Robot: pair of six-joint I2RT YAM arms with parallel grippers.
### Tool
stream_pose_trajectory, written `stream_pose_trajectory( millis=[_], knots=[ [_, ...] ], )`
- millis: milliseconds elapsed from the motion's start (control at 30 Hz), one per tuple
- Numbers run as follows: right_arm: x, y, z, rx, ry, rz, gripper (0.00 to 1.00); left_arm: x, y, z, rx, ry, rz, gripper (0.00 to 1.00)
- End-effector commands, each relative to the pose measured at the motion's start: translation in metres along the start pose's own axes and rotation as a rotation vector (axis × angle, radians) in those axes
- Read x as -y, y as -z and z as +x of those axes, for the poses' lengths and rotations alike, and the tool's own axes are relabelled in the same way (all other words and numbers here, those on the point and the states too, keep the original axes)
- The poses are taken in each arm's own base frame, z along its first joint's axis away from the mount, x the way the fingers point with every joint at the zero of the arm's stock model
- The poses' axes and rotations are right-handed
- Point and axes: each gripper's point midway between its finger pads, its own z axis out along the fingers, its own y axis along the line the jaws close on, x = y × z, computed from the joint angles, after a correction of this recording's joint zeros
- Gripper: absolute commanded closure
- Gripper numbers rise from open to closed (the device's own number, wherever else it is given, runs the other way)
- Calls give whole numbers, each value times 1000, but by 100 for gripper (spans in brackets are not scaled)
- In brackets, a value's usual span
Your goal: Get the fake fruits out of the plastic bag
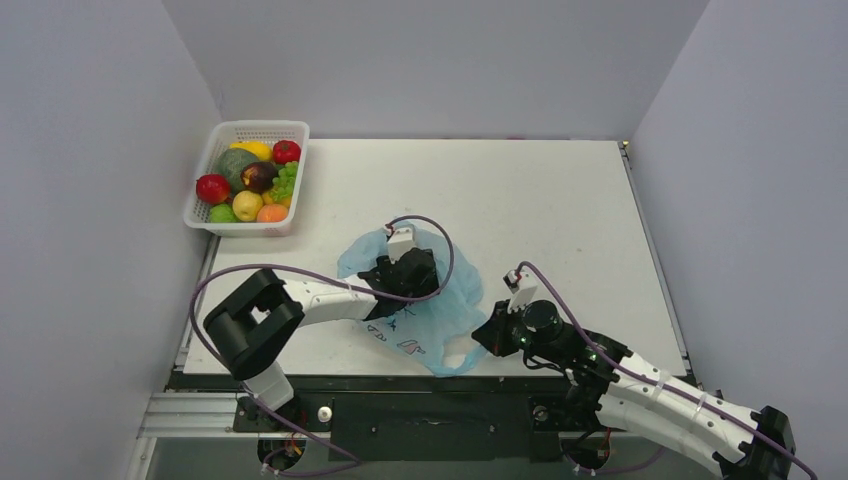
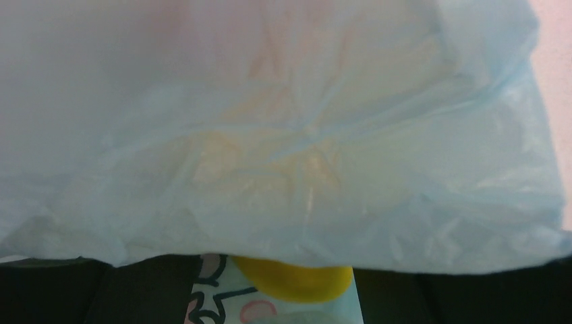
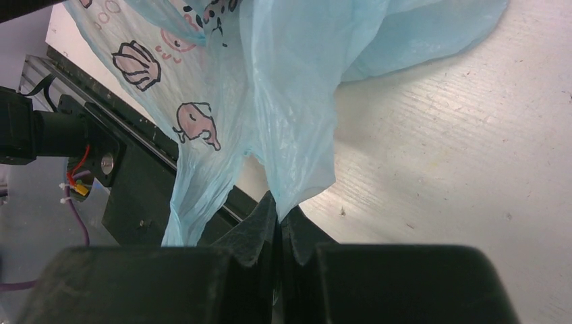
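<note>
A yellow fruit [image 2: 297, 282] is lying inside the plastic bag [image 1: 447, 300]. In the left wrist view it is peeking out just under the hanging edge of the pale blue film and resting on a printed panel of the bag. A fainter yellowish-orange patch is glowing through the film at 12 o'clock of the fruit, too blurred to tell what it is.

The left gripper [image 2: 276, 300] is reaching into the bag with its jaws standing spread. One dark finger [image 2: 81, 293] is sitting at 7 o'clock in that view and the other at 5 o'clock, with the fruit between them. A strip of the printed panel is showing between the fruit and the 7 o'clock finger. Whether the 5 o'clock finger is touching the fruit cannot be told.

In the overhead view the bag is sitting crumpled on the table [image 1: 540, 200] near its 6 o'clock edge, and the left arm is coming in from 8 o'clock. At the bag's 4 o'clock corner the right gripper [image 3: 278, 219] is pinching a gathered fold of the film, its fingers pressed together on it. Pink figures [image 3: 135, 64] with dark outlines are showing on the film.

A white basket [image 1: 262, 126] is standing at the table's 10 o'clock corner, well apart from the bag. It is holding a heap of fruits [image 1: 248, 180] in red, green, yellow, dark purple and orange.
</note>
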Motion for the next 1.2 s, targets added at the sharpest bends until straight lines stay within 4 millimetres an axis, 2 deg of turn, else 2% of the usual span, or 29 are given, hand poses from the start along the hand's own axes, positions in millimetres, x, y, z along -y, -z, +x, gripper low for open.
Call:
stream_pose_trajectory(
  millis=[0,133,300,367,400,433,467,500,533,567,667,767,867,933,967,1000,1033,1067,1133,1167],
  knots=[
    [-18,5,-22,61,14,-44,100,19,-16,-4,0,7,34,36],
    [-19,7,-23,62,15,-47,100,28,-18,-5,-6,-18,51,56],
    [-17,8,-25,67,15,-36,100,27,6,-23,31,-26,54,73],
    [-16,7,-25,69,18,-31,100,26,19,-30,41,-32,68,76],
    [-16,7,-26,70,20,-28,100,28,29,-36,47,-29,88,77],
    [-15,6,-26,70,23,-20,100,27,33,-32,24,-36,103,78],
    [-14,6,-26,66,25,-15,100,29,45,-39,33,-23,132,79],
    [-14,6,-27,70,28,-12,100,29,51,-35,10,-25,156,79],
    [-13,5,-27,67,31,-6,100,34,64,-42,19,-10,202,79],
    [-13,4,-29,71,37,-2,100,34,70,-36,-10,-8,240,79],
    [-9,2,-29,74,44,16,100,36,99,-35,-44,30,357,79],
    [-11,2,-36,92,47,19,100,40,121,-20,-129,56,460,79],
    [-15,1,-38,100,50,4,100,22,131,-12,-135,93,447,79],
    [-15,-1,-36,92,44,-1,100,7,132,-14,-77,157,425,80],
    [-16,-2,-35,91,42,-6,100,13,142,-29,-20,211,483,80],
    [-17,-3,-33,80,38,-12,100,5,139,-27,11,231,478,79],
    [-18,-4,-32,80,37,-21,100,13,151,-46,88,278,549,79],
    [-19,-4,-29,73,32,-30,100,7,149,-53,158,311,553,79],
    [-20,-5,-26,69,22,-45,100,0,158,-73,290,367,598,77],
    [-22,-5,-25,68,21,-52,100,-5,159,-74,330,373,614,77]
  ],
)
